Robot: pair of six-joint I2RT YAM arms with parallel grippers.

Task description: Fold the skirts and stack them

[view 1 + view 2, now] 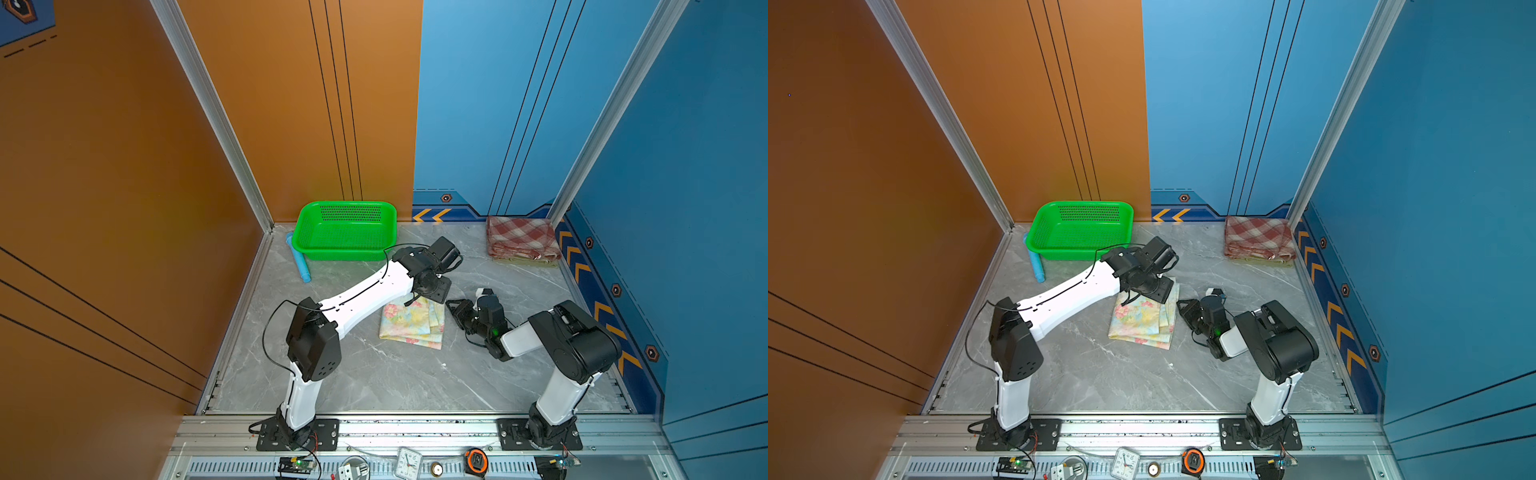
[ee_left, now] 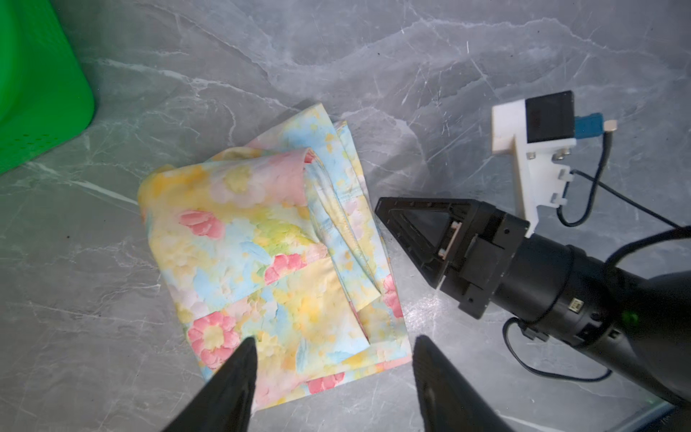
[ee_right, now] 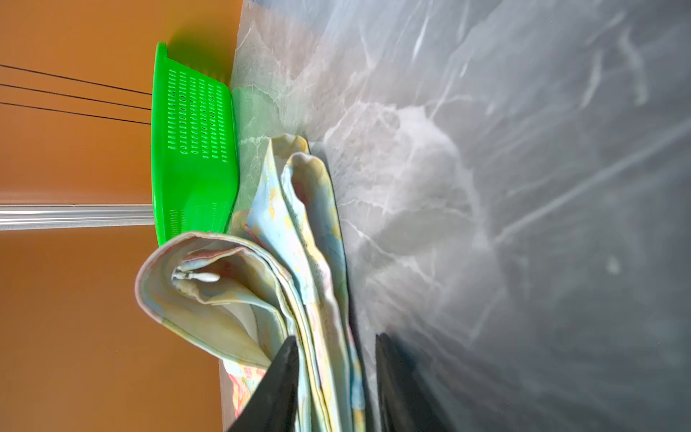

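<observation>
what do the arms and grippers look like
The left arm and right arm have white shells and black joint housings. A black cable loops along the left arm. The right arm shows a green light. The left gripper and right gripper have black tapered fingers.

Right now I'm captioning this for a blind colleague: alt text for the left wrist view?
A folded floral skirt lies on the grey table under the left gripper, jaws open. The right gripper points at its side; a green basket edges the frame.
</observation>
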